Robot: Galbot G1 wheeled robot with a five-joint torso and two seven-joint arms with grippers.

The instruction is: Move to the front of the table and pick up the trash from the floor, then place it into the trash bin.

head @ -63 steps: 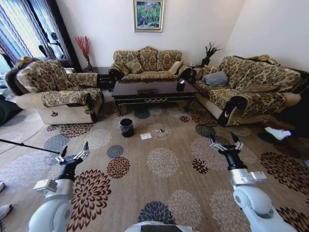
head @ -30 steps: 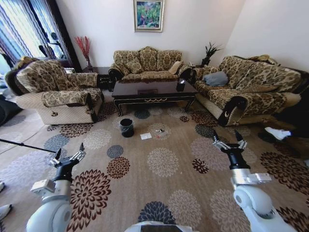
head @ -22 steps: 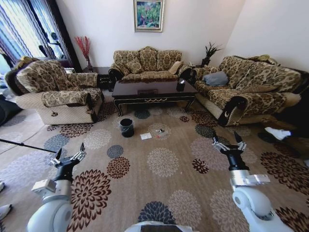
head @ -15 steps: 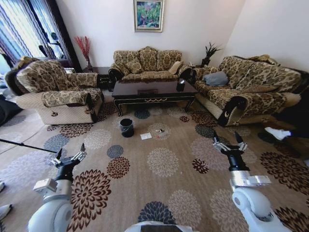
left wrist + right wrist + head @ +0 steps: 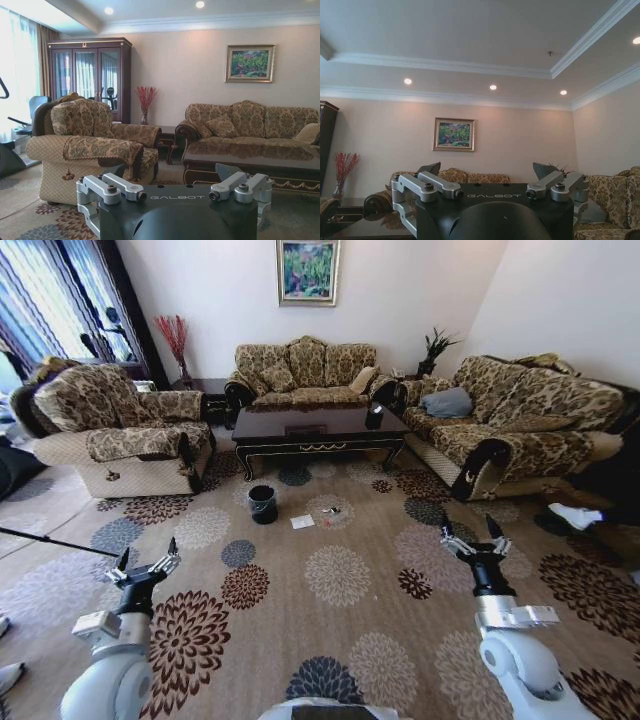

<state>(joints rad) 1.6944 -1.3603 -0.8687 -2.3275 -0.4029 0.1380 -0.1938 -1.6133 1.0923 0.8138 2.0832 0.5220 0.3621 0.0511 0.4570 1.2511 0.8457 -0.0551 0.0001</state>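
Patterned carpet (image 5: 340,630) with big flower medallions covers the floor ahead of us, in a sitting room with pale walls. Around it stand a sofa (image 5: 303,372) against the far wall under a painting (image 5: 307,271), a second sofa (image 5: 520,420) along the right side, and an armchair (image 5: 115,430) on the left. From the left wrist view we also see a tall dark cabinet (image 5: 90,80) behind the armchair and a vase of red stems (image 5: 145,102).

Between the seats, well ahead of us, stands the table (image 5: 318,430), dark and glossy, with gold ornament on its front rail. On the carpet just in front of its left end sits the bin (image 5: 262,503), small, round and black. Near it, to the right, lies the trash: a flat white sheet (image 5: 302,522), and a few tiny scraps (image 5: 331,512) a little farther right, too small for us to tell apart. All of it lies well apart from our arms.

Our left gripper (image 5: 142,567) is raised low on the left over the carpet, fingers spread wide and holding nothing. Our right gripper (image 5: 476,541) is raised on the right, likewise spread wide with nothing between its fingers; its camera looks up toward the ceiling and the painting.
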